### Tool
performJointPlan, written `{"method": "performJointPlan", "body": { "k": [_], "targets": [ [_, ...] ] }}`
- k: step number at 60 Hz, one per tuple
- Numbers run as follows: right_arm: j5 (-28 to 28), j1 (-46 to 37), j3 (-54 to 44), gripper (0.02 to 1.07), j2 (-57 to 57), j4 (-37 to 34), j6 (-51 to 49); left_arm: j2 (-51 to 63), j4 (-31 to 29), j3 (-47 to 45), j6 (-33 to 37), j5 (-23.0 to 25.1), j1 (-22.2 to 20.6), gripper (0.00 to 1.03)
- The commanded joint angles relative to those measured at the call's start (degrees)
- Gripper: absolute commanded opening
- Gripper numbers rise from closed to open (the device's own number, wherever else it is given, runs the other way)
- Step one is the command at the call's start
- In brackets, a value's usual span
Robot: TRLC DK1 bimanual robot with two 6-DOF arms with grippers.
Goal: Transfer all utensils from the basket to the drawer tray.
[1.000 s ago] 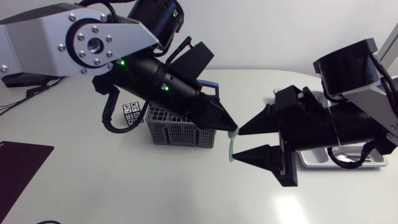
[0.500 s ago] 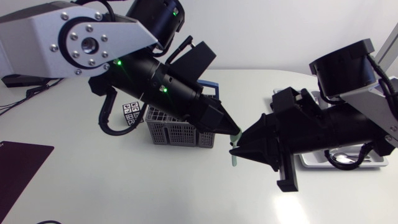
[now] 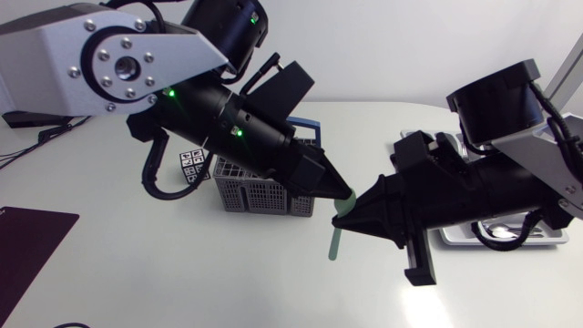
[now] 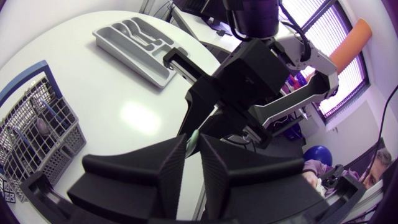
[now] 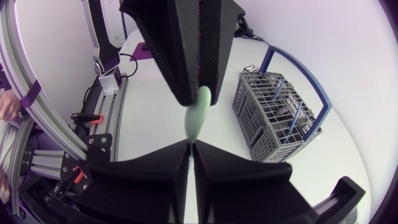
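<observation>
Since the earlier frames, the right claw (image 3: 346, 219) had closed from wide apart onto the pale green utensil (image 3: 335, 242), and the utensil's lower end had swung outward to a tilt. The left claw (image 3: 341, 192) had opened slightly at the utensil's upper end, and the right claw was clamped just below it. The right claw alone held the item in mid-air above the bench (image 3: 182, 282), between the grey wire basket (image 3: 260, 193) and the drawer tray (image 3: 453, 235). Judged status: hand-over in progress, with this utensil out of the basket but not yet in the tray. Dark items appeared to remain in the basket. The tray's contents could not be determined.
</observation>
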Motion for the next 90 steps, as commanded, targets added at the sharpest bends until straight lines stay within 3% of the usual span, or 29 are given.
{"method": "performJointPlan", "body": {
  "k": [1, 6, 12, 26, 40, 47, 65, 78, 90],
  "targets": [
    [0.79, 0.13, -1.26, 0.08, -0.06, -0.62, 1.6, -1.65, -0.47, -0.06, 0.02, 1.06, 0.21, 0.56],
    [1.49, 0.04, -1.61, 0.08, -0.32, -1.23, 1.16, -1.73, -0.47, 1.0, -0.33, 1.06, 0.56, 0.69],
    [2.72, -0.57, -2.14, 0.08, -0.41, -2.81, -0.51, -1.82, -0.3, 2.32, -0.77, 1.06, 1.96, 0.75],
    [7.03, -12.35, -3.9, 0.08, -1.82, -5.8, -8.94, -2.09, 0.94, 3.28, -0.77, 0.09, 8.64, 0.75],
    [13.18, -30.19, -4.33, 0.08, -0.67, -5.1, -20.72, -1.73, 2.69, 0.65, 0.37, -6.24, 14.62, 0.75],
    [18.28, -37.58, -6.09, 0.08, 0.64, 0.7, -25.91, -1.73, 3.92, -1.82, 2.3, -11.86, 15.41, 0.75],
    [22.24, -54.98, -7.76, 0.09, 10.84, 17.05, -37.77, -2.52, 5.33, -7.09, 6.35, -16.7, 17.61, 0.75],
    [25.31, -60.34, -8.11, 0.1, 20.77, 29.97, -42.08, -3.32, 6.74, -9.02, 7.14, -18.81, 17.61, 0.75],
    [27.51, -61.57, -8.9, 0.1, 24.73, 34.45, -43.92, -3.76, 8.05, -11.13, 7.49, -19.6, 17.61, 0.75]
  ]
}}
